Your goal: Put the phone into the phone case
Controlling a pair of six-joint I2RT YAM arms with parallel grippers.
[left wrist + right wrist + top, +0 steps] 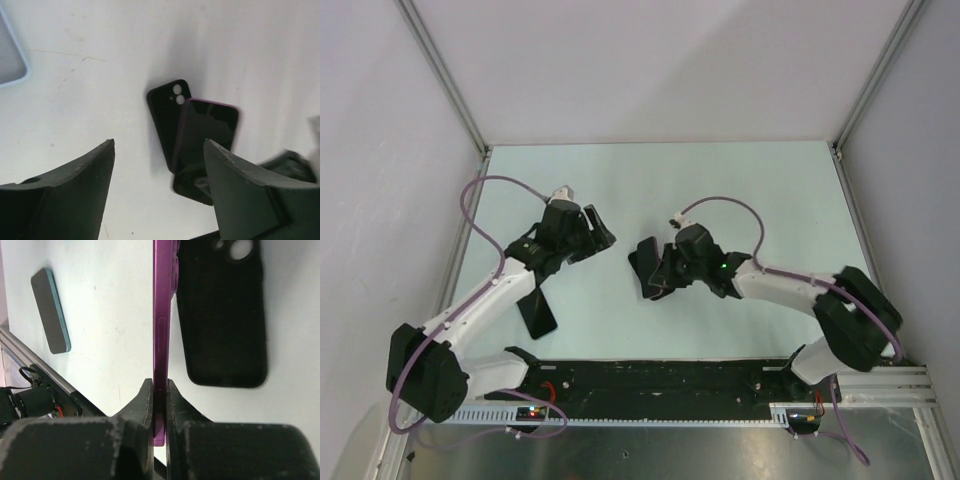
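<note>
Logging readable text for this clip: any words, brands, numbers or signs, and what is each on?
No text can be read in any view.
purple phone, held edge-on in the right gripper: no marking shows.
black slab with two lens holes: plain.
phone case: plain.
circuit board at the left arm's base: any print is too small to read.

A black slab (225, 325) with two round camera openings lies flat before me on the pale table (720, 180). Nearer me than the slab runs a metal rail (670, 412). Beyond the slab rise white walls (670, 70).
</note>
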